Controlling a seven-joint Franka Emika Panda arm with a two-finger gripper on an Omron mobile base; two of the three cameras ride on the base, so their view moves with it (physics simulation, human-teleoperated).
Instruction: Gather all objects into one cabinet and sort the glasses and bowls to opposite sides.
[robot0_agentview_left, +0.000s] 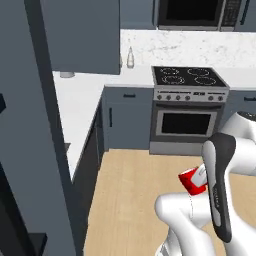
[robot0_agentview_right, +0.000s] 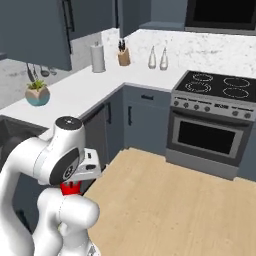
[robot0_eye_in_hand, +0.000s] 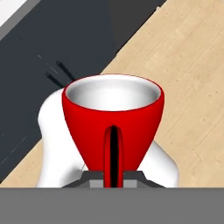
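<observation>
The two-finger gripper (robot0_eye_in_hand: 113, 177) is clamped on the handle of the glossy red, white-lined mug (robot0_eye_in_hand: 113, 120), carrying it upright above the wooden floor (robot0_eye_in_hand: 183, 65), presumably toward the cabinet.

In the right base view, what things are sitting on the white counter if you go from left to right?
Plant pot → paper towel roll → knife block → two white bottles.
</observation>
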